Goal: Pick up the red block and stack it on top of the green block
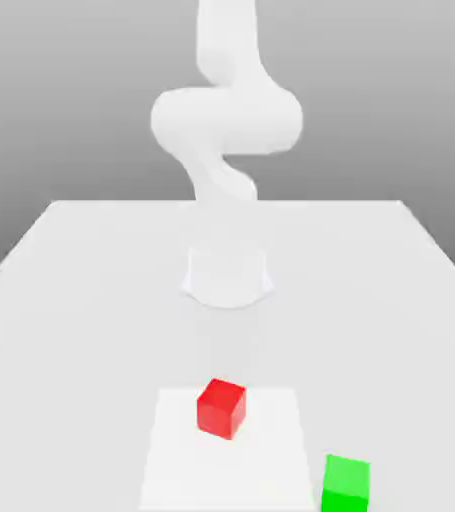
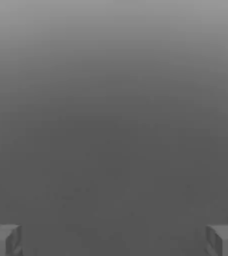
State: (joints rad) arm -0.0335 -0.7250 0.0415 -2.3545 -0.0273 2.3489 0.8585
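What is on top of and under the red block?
Nothing sits on the red block. Around its base a white square shows; the patch directly beneath is covered.

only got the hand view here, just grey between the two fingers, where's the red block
Observer: In the exterior view the red block sits on the white patch, in front of the arm's base.
Operator: ok and the green one, stacked yet
Observer: Not stacked. The green block is apart from the red block, beyond the patch's edge on the exterior view's right.
Operator: is the red one square to the patch
Observer: No, it is turned at an angle to the patch's edges.
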